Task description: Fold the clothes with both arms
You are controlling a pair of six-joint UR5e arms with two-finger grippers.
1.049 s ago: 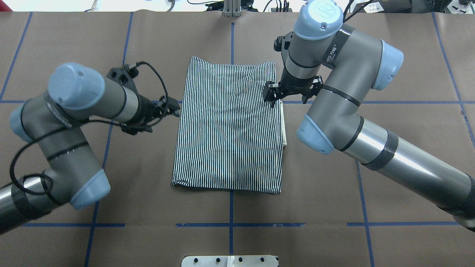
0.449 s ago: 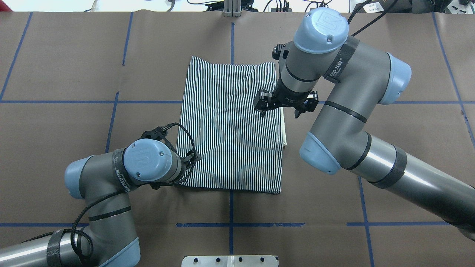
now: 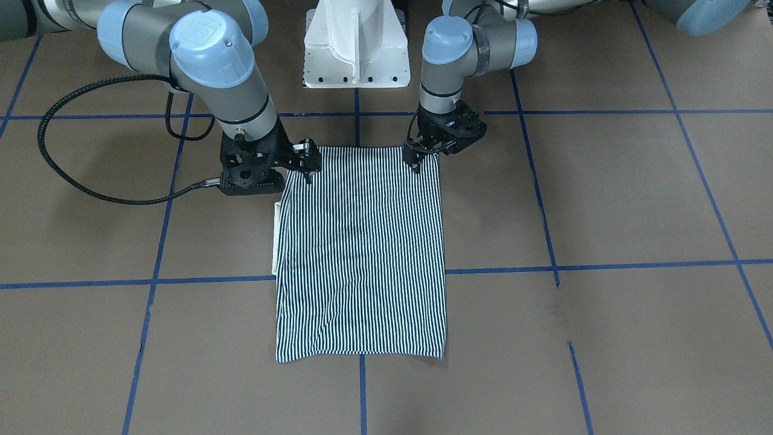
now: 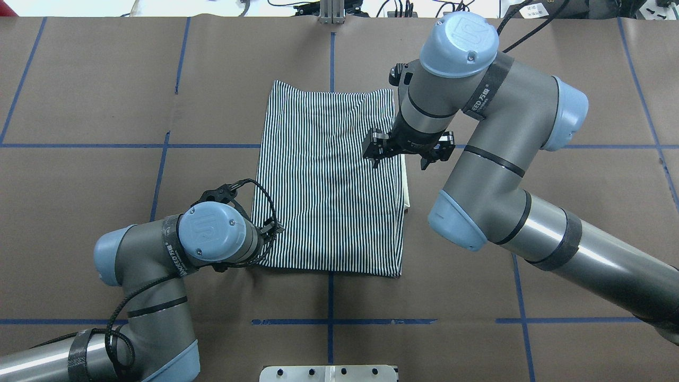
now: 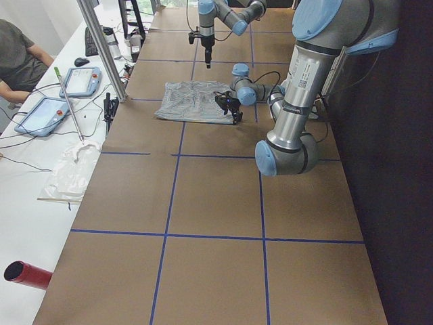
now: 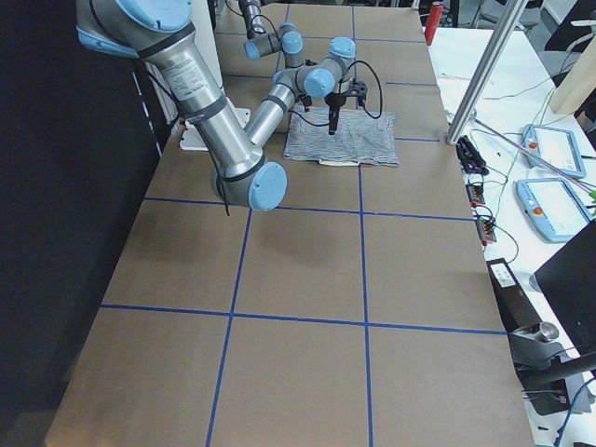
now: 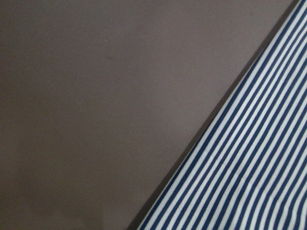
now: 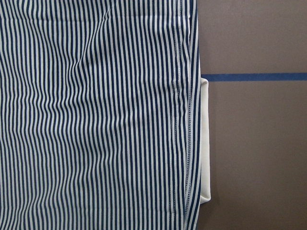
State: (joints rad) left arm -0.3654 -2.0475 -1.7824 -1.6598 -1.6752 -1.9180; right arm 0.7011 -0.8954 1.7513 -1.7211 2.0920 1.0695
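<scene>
Brown worktop spreads wide on every side of the shirt. The right arm reaches in over the shirt's right edge, and the left arm bends in at its left edge. The shirt lies flat on the worktop, folded into a striped rectangle. The right gripper hangs above the shirt's right edge, and it is open. The left gripper sits low at the shirt's robot-side left corner, its opening unclear. A white collar peeks out at the shirt's right edge.
</scene>
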